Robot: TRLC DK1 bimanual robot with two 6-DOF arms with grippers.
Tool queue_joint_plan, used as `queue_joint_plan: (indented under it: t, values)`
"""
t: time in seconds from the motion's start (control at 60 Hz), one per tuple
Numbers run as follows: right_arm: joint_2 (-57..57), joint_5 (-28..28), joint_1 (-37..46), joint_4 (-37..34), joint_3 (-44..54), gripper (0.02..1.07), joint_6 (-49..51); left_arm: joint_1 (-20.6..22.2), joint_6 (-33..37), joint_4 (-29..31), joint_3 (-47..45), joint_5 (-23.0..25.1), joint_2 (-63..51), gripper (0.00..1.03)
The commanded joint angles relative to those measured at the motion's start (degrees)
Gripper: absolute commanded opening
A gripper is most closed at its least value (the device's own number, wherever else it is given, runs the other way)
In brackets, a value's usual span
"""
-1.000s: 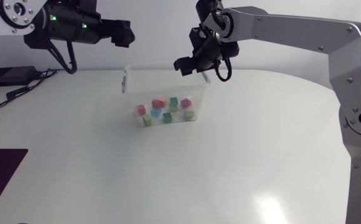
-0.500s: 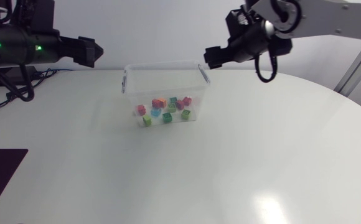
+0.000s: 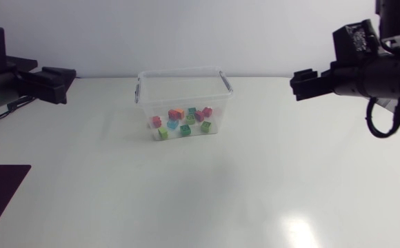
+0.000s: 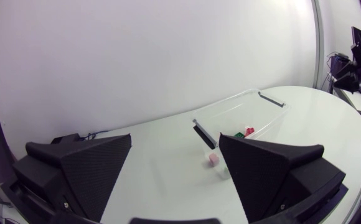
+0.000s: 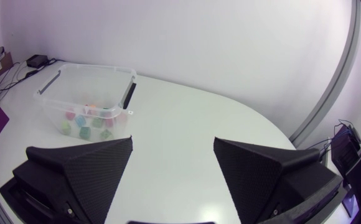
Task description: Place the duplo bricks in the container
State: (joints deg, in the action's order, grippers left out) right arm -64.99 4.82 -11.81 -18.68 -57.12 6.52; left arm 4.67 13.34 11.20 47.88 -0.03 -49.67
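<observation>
A clear plastic container (image 3: pixel 184 81) stands at the back middle of the table with several coloured duplo bricks (image 3: pixel 181 121) lying inside it. It also shows ahead of my left gripper (image 4: pixel 174 158) and ahead of my right gripper (image 5: pixel 171 158), as the container (image 4: pixel 239 112) and the container (image 5: pixel 87 93). My left gripper (image 3: pixel 56 84) hangs at the left edge, far from the container, open and empty. Well to the container's right my right gripper (image 3: pixel 303 84) is held above the table, open with nothing between its fingers.
A dark purple mat (image 3: pixel 0 193) lies at the table's front left corner. Cables and a small black box (image 5: pixel 37 60) sit beyond the container at the back left.
Both arms have drawn back from the container toward their own sides. My right gripper has opened wider as it left the container's rim. The bricks inside have shifted a little at the right, where one more red brick now shows.
</observation>
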Motion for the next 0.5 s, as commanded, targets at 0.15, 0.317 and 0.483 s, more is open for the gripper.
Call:
queue_joint_plan:
  t: [0.15,0.317,0.483]
  values:
    - [12.61,0.72,5.13,1.98,12.12,0.97,4.29,-2.73,3.00,-3.91,-10.96,0.03,11.09,0.98]
    - [20.26,0.72,7.51,1.80,17.57,0.97,5.96,-3.70,4.23,-4.61,-16.41,0.03,19.00,0.98]
    - [26.67,0.81,8.83,1.80,22.85,0.97,7.63,-5.02,5.29,-4.61,-21.60,0.03,26.38,0.98]
